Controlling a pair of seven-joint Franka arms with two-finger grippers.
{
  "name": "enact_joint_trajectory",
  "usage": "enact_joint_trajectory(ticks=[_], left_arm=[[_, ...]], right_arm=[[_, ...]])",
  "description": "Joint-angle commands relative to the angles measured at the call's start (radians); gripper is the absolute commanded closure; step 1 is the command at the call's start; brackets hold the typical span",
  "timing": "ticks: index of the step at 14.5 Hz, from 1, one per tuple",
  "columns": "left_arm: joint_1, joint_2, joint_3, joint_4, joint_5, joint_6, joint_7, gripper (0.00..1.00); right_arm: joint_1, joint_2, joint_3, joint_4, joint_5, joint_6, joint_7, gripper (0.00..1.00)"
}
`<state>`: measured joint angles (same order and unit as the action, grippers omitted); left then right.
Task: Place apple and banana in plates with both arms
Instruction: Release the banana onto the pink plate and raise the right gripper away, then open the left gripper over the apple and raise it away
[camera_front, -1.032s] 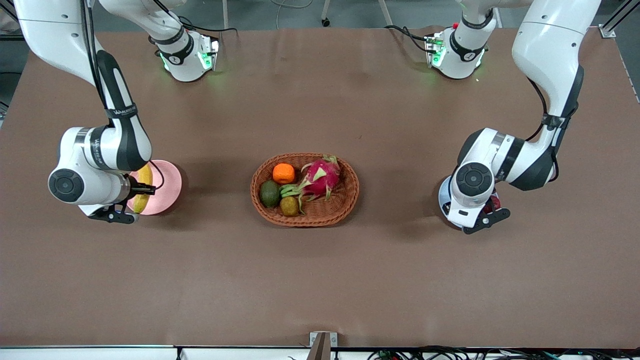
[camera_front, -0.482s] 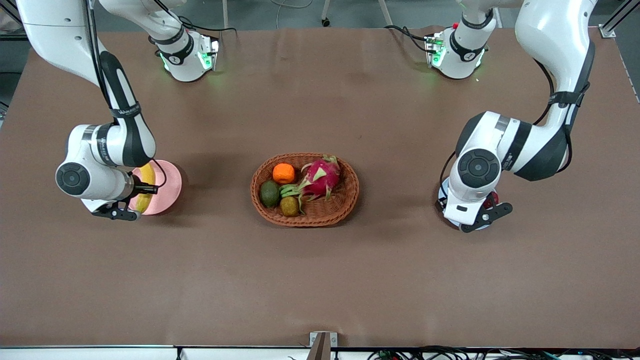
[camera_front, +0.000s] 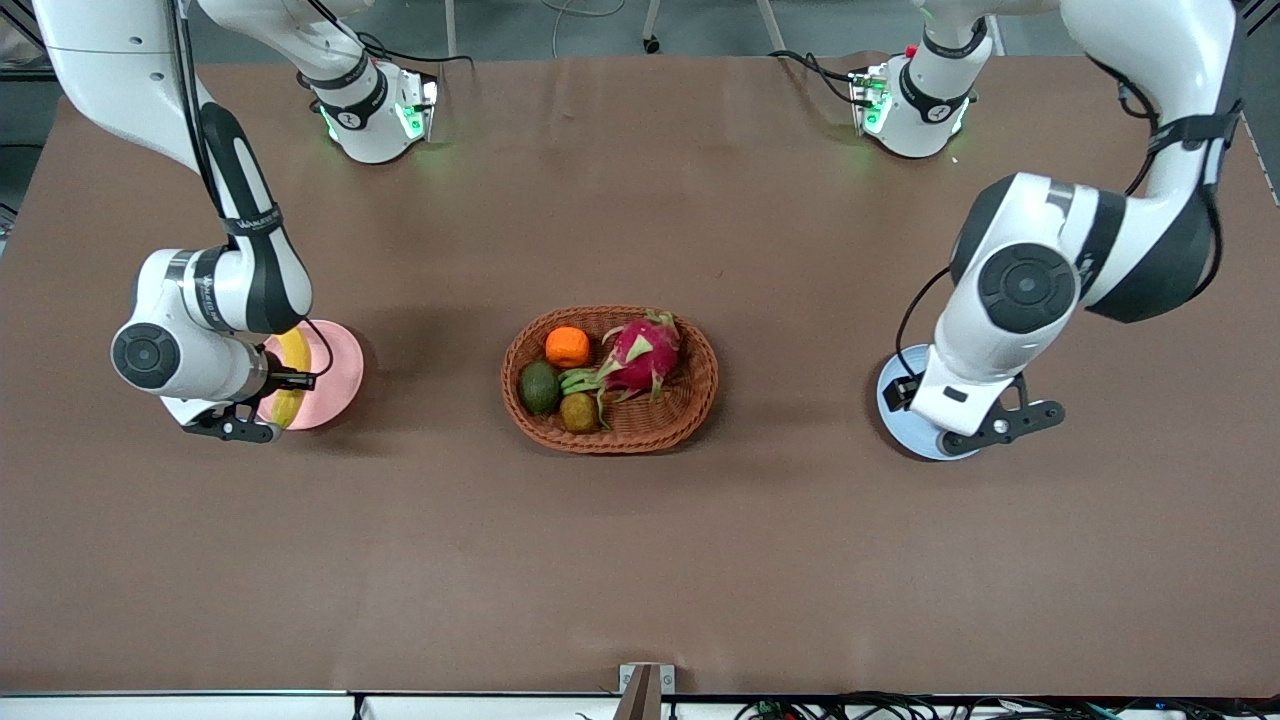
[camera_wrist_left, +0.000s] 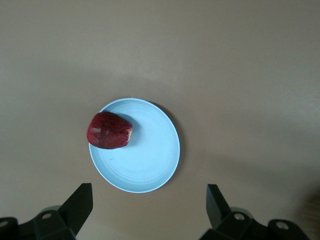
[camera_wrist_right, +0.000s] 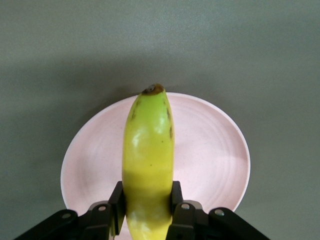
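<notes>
The dark red apple (camera_wrist_left: 110, 131) lies on the light blue plate (camera_wrist_left: 160, 170), close to its rim. My left gripper (camera_wrist_left: 147, 200) is open and empty, high above that plate. In the front view the left arm's wrist hides the apple and covers part of the blue plate (camera_front: 897, 398). My right gripper (camera_wrist_right: 147, 200) is shut on the yellow banana (camera_wrist_right: 148, 145), low over the pale pink plate (camera_wrist_right: 210, 150). The banana's dark tip points across the plate. I cannot tell whether the banana touches the plate. The front view shows the banana (camera_front: 291, 352) over the pink plate (camera_front: 338, 375).
A brown woven oval basket (camera_front: 700, 392) stands mid-table between the two plates. It holds an orange (camera_front: 567, 346), a pink dragon fruit (camera_front: 640, 355), a green avocado (camera_front: 539, 387) and a small brownish fruit (camera_front: 579, 411).
My left gripper has risen from the blue plate, with the apple left lying on it. My right gripper shifted slightly a second ago and has stayed on the banana since.
</notes>
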<state>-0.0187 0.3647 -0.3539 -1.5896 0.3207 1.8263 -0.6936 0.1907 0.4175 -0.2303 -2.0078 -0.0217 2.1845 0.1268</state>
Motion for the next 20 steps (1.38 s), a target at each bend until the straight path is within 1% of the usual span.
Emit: enact_joint_trajectory(ticks=[1, 2, 3, 6, 8, 9, 11, 13, 15, 18, 20], left_arm=[[0.008, -0.062, -0.011, 0.000, -0.017, -0.022, 0.040, 0.00], [0.009, -0.073, -0.011, 0.009, -0.023, -0.022, 0.066, 0.00], [0.009, -0.085, -0.010, 0.013, -0.052, -0.024, 0.090, 0.00], [0.028, -0.121, -0.008, 0.013, -0.097, -0.025, 0.149, 0.00], [0.029, -0.132, -0.010, 0.014, -0.123, -0.025, 0.167, 0.00], [0.029, -0.144, -0.008, 0.014, -0.127, -0.025, 0.169, 0.00], [0.028, -0.147, -0.010, 0.014, -0.127, -0.027, 0.167, 0.00], [0.028, -0.150, -0.010, 0.014, -0.127, -0.027, 0.167, 0.00], [0.028, -0.150, -0.010, 0.014, -0.129, -0.027, 0.169, 0.00], [0.028, -0.153, -0.011, 0.014, -0.129, -0.027, 0.172, 0.00], [0.029, -0.164, -0.011, 0.014, -0.129, -0.027, 0.184, 0.00]], right_arm=[[-0.016, -0.023, 0.016, -0.028, -0.009, 0.015, 0.016, 0.47], [-0.020, -0.023, 0.016, -0.026, -0.009, 0.017, 0.016, 0.13], [-0.022, -0.025, 0.016, -0.023, -0.009, 0.015, 0.016, 0.00], [-0.019, -0.031, 0.016, -0.023, -0.009, 0.004, 0.019, 0.00], [-0.016, -0.074, 0.016, -0.016, -0.009, -0.017, 0.020, 0.00], [-0.014, -0.100, 0.017, 0.016, -0.009, -0.061, 0.019, 0.00], [-0.010, -0.140, 0.022, 0.133, -0.009, -0.202, 0.019, 0.00], [-0.011, -0.151, 0.023, 0.295, -0.007, -0.363, 0.019, 0.00], [-0.013, -0.151, 0.023, 0.456, -0.004, -0.487, 0.014, 0.00], [-0.024, -0.151, 0.017, 0.633, 0.009, -0.543, -0.039, 0.00], [-0.027, -0.149, 0.014, 0.679, 0.002, -0.545, -0.052, 0.00]])
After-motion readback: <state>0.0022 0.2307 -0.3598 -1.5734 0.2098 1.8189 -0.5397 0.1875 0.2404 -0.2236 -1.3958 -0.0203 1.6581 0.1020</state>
